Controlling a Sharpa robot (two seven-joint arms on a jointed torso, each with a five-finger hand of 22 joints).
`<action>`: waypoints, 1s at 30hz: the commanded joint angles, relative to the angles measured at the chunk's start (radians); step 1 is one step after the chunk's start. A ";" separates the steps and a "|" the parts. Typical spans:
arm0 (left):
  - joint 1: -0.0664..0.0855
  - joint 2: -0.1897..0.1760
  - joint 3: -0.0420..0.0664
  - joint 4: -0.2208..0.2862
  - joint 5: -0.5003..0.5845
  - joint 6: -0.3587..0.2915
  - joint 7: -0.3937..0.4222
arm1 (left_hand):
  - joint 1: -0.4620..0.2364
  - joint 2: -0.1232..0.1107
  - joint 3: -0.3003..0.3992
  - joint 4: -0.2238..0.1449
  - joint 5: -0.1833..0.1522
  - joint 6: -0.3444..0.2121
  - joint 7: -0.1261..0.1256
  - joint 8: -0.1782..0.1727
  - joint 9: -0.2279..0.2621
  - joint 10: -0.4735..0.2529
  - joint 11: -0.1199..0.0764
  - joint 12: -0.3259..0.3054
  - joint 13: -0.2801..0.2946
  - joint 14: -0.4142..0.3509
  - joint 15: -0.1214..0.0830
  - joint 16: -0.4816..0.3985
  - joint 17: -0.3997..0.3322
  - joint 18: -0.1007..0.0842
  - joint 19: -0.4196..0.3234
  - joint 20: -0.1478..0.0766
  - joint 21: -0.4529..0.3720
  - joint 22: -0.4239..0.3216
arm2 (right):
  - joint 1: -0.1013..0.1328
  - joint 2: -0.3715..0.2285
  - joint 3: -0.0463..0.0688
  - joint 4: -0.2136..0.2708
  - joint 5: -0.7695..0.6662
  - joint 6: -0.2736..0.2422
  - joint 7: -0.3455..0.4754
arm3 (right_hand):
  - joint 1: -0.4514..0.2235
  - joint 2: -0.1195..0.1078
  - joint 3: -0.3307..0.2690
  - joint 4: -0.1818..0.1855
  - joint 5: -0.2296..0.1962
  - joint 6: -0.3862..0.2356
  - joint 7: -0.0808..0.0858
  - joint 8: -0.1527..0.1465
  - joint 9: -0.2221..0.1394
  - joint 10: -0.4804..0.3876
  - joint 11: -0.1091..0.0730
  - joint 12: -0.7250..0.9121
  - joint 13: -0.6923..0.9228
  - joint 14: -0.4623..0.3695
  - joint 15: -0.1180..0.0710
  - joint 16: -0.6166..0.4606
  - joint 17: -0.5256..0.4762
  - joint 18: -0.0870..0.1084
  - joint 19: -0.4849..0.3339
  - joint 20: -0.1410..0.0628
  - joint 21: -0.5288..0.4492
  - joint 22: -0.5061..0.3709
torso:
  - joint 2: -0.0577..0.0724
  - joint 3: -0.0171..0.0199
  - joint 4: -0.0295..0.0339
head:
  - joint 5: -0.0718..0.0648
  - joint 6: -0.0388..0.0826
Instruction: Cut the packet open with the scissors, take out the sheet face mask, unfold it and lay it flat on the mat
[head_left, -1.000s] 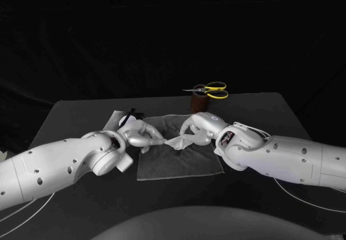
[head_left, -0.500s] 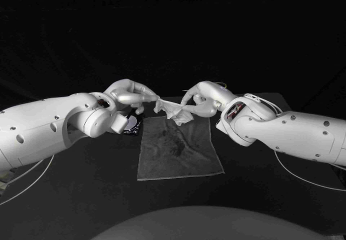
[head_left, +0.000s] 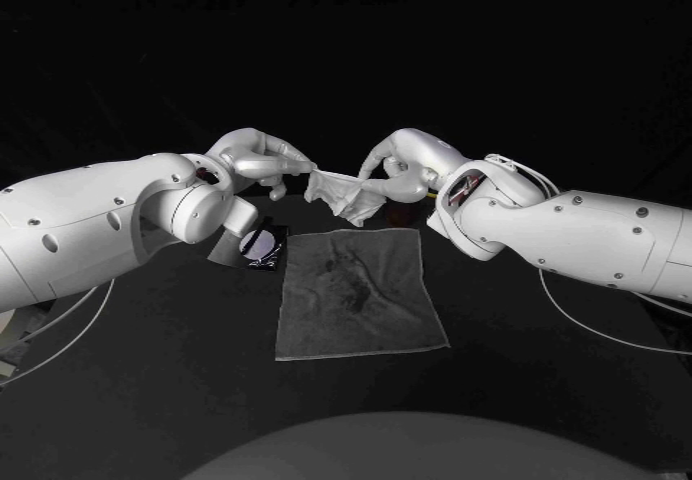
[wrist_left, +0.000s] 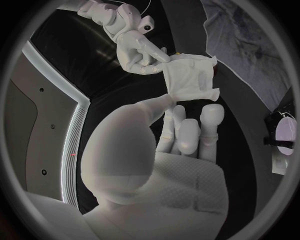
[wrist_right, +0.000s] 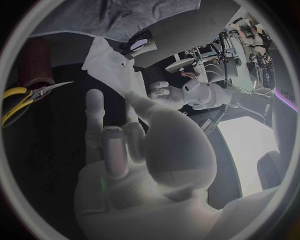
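Note:
A white sheet mask (head_left: 346, 196), still partly folded and crumpled, hangs in the air above the far end of the grey mat (head_left: 358, 300). My left hand (head_left: 261, 158) pinches its left edge and my right hand (head_left: 400, 164) pinches its right edge. In the left wrist view the mask (wrist_left: 189, 80) stretches between my left fingertips (wrist_left: 169, 100) and the right hand (wrist_left: 132, 46). In the right wrist view the mask (wrist_right: 114, 70) runs toward the left hand (wrist_right: 201, 95). The cut packet (head_left: 260, 243) lies beside the mat's left edge. The yellow-handled scissors (wrist_right: 26, 98) rest on a brown holder (wrist_right: 34, 64).
The mat lies flat in the middle of the black table (head_left: 159, 350), with bare table around it. The brown holder (head_left: 420, 213) stands just behind the mat's far right corner, under my right hand. White cables trail along both arms.
Both hands have risen a little higher above the mat and moved toward its far end, carrying the mask with them. The mask is now pulled a little wider between them.

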 joint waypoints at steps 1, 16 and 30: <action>0.003 0.006 0.002 -0.006 -0.034 0.004 -0.009 | 0.006 0.007 0.006 -0.003 0.003 0.007 -0.002 0.002 0.163 0.008 -0.002 0.004 -0.002 0.005 -0.002 0.003 -0.001 -0.007 0.002 0.001 0.002 -0.002 | 0.000 0.003 0.001 -0.006 0.003 0.018 -0.008 | 0.003 0.007 0.007 0.002 0.004 0.002 0.000 0.007 0.031 0.033 -0.006 -0.004 0.128 0.058 -0.006 0.003 0.151 0.008 0.002 0.000 0.000 -0.002 | 0.002 -0.0028 0.0002 | 0.003 0.000; -0.002 0.031 -0.015 -0.044 -0.136 0.015 -0.031 | 0.005 0.006 0.007 -0.003 0.003 0.006 -0.001 0.001 0.164 0.008 -0.002 0.004 -0.002 0.006 -0.002 0.003 0.000 -0.008 0.004 0.000 0.003 0.000 | -0.001 0.039 -0.005 -0.084 0.028 0.060 -0.025 | 0.001 0.004 0.007 0.002 0.004 0.000 0.000 0.008 0.032 0.033 -0.006 -0.005 0.128 0.058 -0.006 0.003 0.150 0.008 0.002 -0.001 -0.001 -0.003 | 0.002 -0.0012 -0.0028 | 0.005 0.000; -0.084 0.147 -0.027 -0.172 -0.176 -0.019 -0.042 | 0.004 0.005 0.009 -0.004 0.003 0.006 -0.001 0.000 0.165 0.008 -0.002 0.004 -0.002 0.007 -0.002 0.003 0.001 -0.008 0.004 0.000 0.003 0.000 | -0.028 0.088 -0.026 -0.189 -0.008 0.077 -0.023 | 0.001 0.004 0.007 0.002 0.004 -0.001 0.000 0.009 0.032 0.032 -0.006 -0.007 0.125 0.057 -0.006 0.002 0.148 0.009 0.000 -0.001 -0.004 -0.005 | 0.004 -0.0014 -0.0066 | -0.005 0.000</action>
